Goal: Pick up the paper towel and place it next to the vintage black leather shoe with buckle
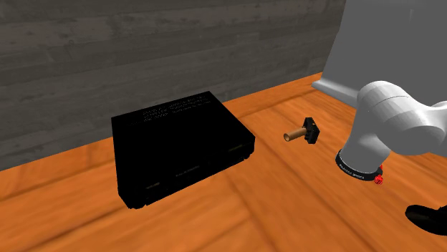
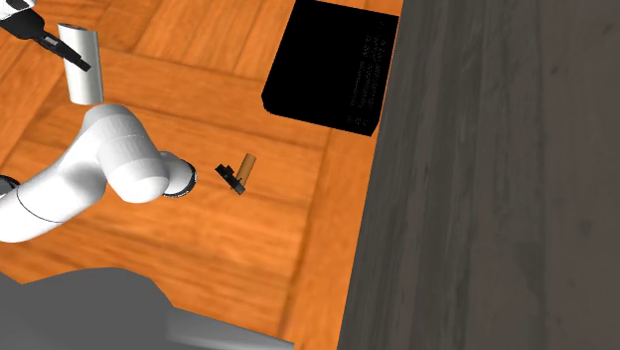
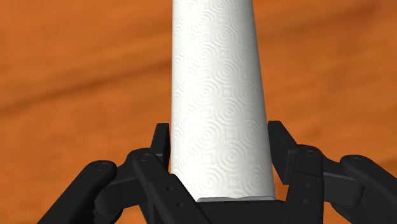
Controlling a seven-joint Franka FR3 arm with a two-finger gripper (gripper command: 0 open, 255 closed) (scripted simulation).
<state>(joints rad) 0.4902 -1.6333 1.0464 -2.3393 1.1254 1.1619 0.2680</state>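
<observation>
Wrist view, left to right: one black finger (image 3: 160,149) of the gripper (image 3: 221,137) lies against the flank of the paper towel (image 3: 216,89). This white embossed roll takes up the whole gap, and the other finger presses its far flank. We record the gripper as clamped on the paper towel. An orange wooden floor (image 3: 76,70) lies behind it; we cannot tell whether the roll clears the boards.

Second exterior view: the paper towel (image 2: 81,72) is in the upper left of the frame, with black fingers across its upper end. Below it and a little to the right bends the white arm (image 2: 99,169). Just right of the arm, left of the frame's centre, a small tool (image 2: 238,174) with a brown handle and a black head lies on the floor. A black box (image 2: 333,65) sits at top centre, beside the grey wall (image 2: 497,179) that takes up the right side.

Shoulder view: the black box (image 1: 179,147) is left of centre. The small tool (image 1: 304,132) is right of centre, apart from the box, and the white arm (image 1: 394,129) is at the right edge. A black shape (image 1: 428,218) is cut off by the lower right corner; we cannot identify it.
</observation>
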